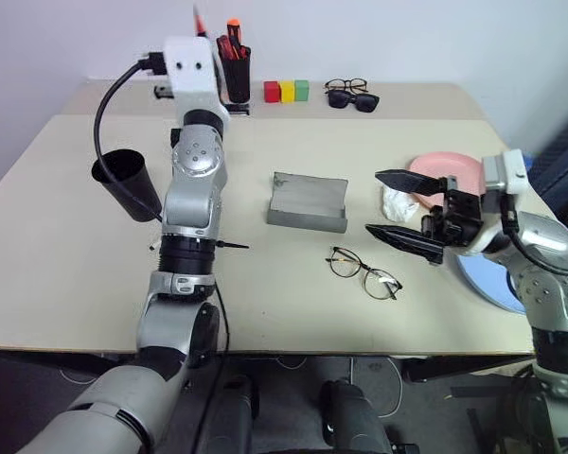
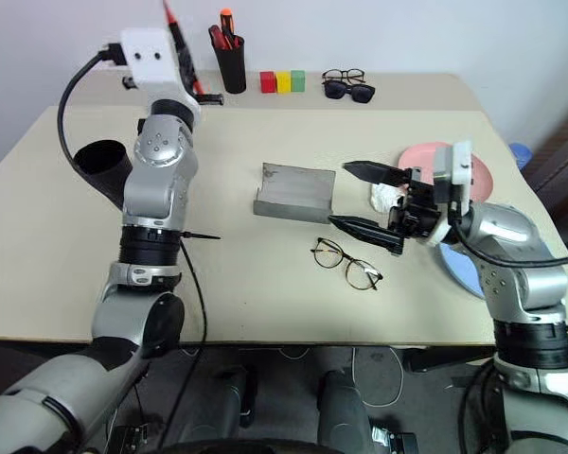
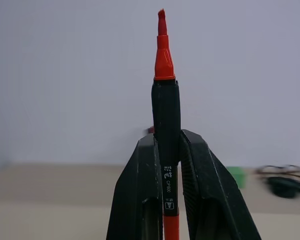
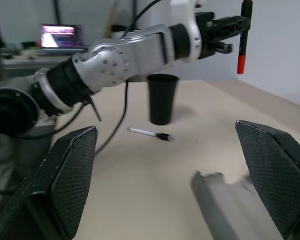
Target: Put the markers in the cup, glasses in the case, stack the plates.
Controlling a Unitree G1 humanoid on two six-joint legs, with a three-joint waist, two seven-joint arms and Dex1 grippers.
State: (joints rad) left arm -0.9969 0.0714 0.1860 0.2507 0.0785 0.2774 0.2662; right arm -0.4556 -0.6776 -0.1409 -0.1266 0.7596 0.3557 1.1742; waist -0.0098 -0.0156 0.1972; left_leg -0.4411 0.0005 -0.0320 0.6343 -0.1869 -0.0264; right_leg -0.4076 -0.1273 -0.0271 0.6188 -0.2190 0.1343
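We are clamping the red marker (image 3: 165, 120) in our left gripper (image 3: 165, 165), raised above the cup (image 4: 161, 98). Our right gripper (image 2: 367, 200) is hovering spread wide just beside the case (image 2: 293, 192), glasses (image 2: 346, 263) lying near it.

Far edge: pen holder (image 2: 232, 64) w/ pens; red, yellow, green blocks (image 2: 283, 81); sunglasses (image 2: 349, 91).

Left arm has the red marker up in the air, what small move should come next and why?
Probably swing the left gripper, its fingers shut on the red marker, over the upright black cup and lower it in. The cup's mouth looks open, off to that arm's left, and the white marker is lying on the table.
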